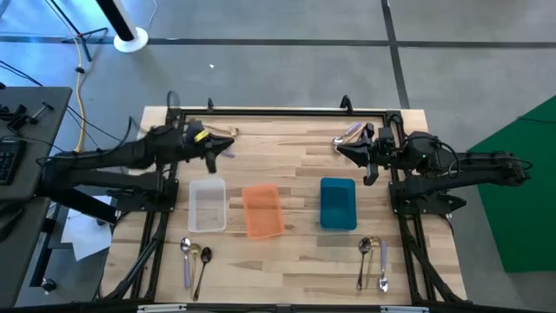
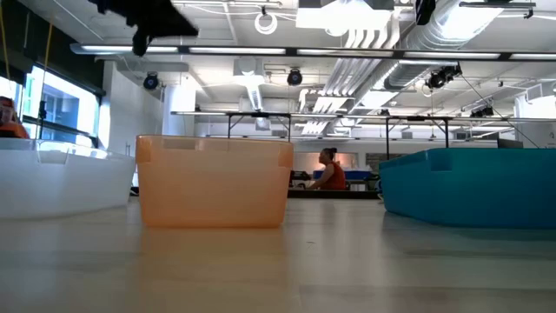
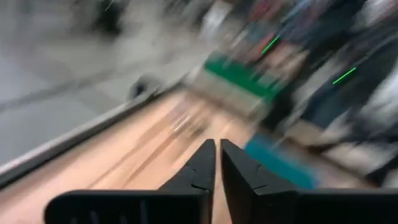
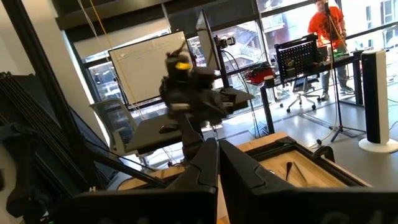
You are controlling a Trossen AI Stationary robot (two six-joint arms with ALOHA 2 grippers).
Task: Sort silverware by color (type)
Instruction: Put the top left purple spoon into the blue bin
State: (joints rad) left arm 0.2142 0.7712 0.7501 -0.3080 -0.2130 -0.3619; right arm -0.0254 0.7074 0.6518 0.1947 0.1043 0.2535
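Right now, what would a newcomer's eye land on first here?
Three trays in a row mid-table: clear tray, orange tray, blue tray. Spoons lie in two clusters at the near edge, left spoons and right spoons. Both arms are behind the trays, left tool and right tool.

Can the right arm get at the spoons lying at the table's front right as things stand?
Probably yes. The right gripper is shut and empty at the back of the table, and the spoons lie bare on the wood on its own side. Only the blue tray sits between, a little to the side.
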